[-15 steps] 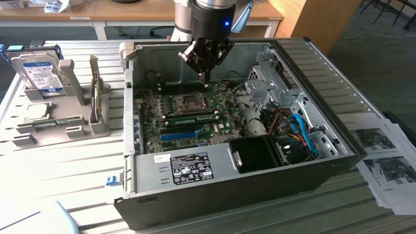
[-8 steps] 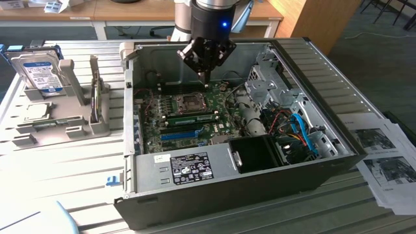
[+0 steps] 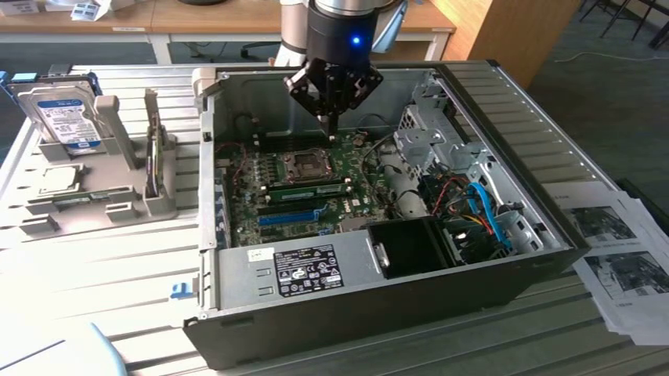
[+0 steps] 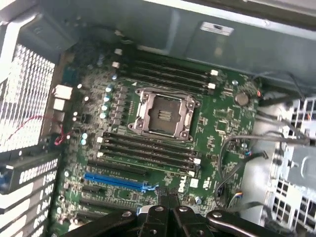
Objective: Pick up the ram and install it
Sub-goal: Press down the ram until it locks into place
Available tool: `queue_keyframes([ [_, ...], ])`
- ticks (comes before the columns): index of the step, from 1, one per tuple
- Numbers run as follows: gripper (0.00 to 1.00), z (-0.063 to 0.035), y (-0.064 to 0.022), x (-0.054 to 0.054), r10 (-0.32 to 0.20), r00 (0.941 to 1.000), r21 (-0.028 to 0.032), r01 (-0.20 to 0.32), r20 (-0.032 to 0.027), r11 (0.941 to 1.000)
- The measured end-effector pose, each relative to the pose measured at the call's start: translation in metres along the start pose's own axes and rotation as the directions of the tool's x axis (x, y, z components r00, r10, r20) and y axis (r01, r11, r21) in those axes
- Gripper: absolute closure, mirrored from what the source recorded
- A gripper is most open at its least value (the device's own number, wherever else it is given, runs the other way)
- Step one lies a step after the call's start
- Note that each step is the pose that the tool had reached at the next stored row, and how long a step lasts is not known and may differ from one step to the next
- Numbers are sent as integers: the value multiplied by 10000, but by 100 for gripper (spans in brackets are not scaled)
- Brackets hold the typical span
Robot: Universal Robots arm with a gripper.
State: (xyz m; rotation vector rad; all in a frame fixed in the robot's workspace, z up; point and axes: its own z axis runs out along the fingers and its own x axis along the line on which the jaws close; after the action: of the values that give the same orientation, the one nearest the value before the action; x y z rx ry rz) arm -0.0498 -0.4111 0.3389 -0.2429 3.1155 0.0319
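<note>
While the computer case [image 3: 345, 266] is lying open for access to its motherboard [image 4: 163, 143], the gripper [image 3: 330, 117] is being held fully closed and empty above the memory slots [image 4: 148, 150].

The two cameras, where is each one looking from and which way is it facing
Exterior view: off the arm, high and in front, looking down into the open computer case; the arm's end and shut gripper show.
Wrist view: on the wrist, facing down onto the motherboard; the gripper shows.
Shared: CPU socket, blue slot.
</note>
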Motion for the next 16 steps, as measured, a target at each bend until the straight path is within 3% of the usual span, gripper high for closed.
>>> queue_keyframes([
  [6, 91, 4, 0, 1, 1056, 9944, 18, -1056, 21, 9944],
  [12, 91, 5, 0, 1, 1129, 9936, 19, -1129, 23, 9936],
  [13, 91, 5, 0, 0, 1131, 9936, 19, -1131, 18, 9936],
  [16, 91, 5, -2, -13, 1132, 9935, 14, -1132, -77, 9936],
])
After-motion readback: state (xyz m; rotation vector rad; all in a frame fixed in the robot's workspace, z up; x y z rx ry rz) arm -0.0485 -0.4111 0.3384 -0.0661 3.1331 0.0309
